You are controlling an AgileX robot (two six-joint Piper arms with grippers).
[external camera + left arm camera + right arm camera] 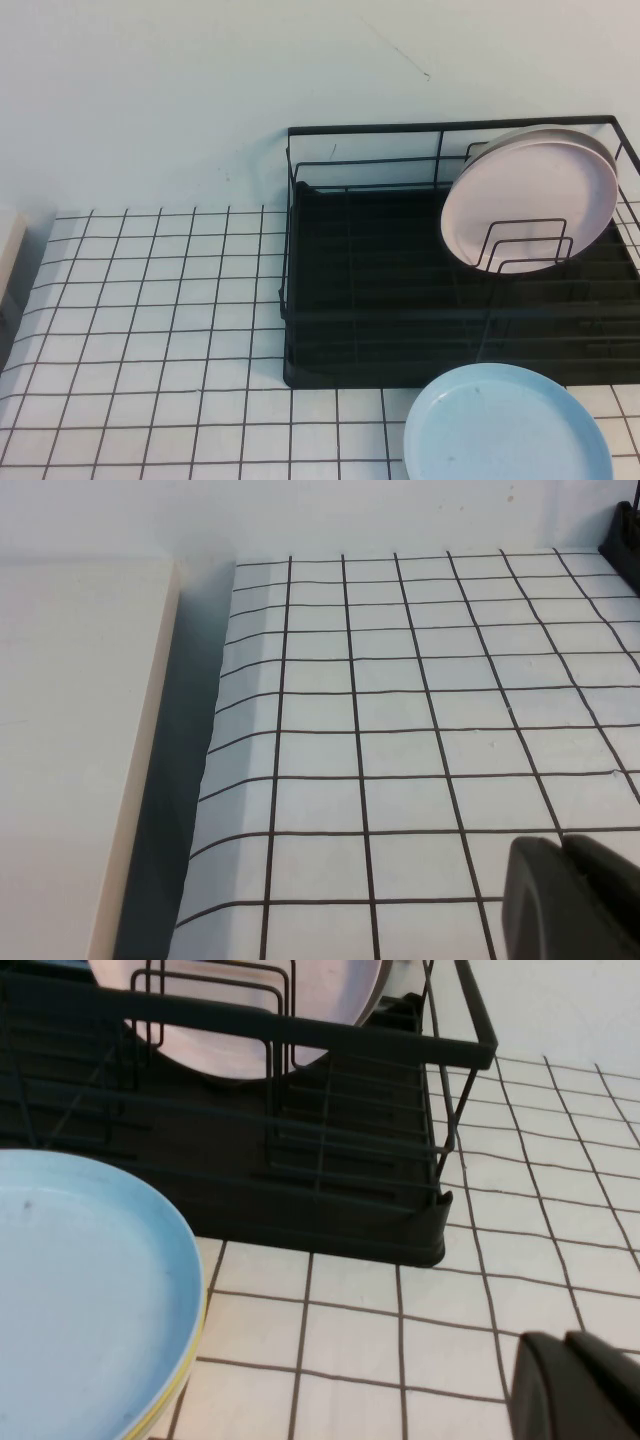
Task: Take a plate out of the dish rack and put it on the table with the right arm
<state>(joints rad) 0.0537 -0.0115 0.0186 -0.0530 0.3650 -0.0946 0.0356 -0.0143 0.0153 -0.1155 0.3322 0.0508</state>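
Both hands low over table point(150, 330)

The pale pink, matte plate point(528, 196) is held upright on its edge between the wire loops at the far right of the dish rack point(360, 300), leaning slightly back against an off-white plate behind it. The black wire rack, with its ribbed tray base, is set on the white gridded worktop point(160, 330). Only a dark corner of the right pincer point(580, 1390) is seen, low over the worktop near the rack; the left pincer point(570, 900) is likewise seen over the worktop.
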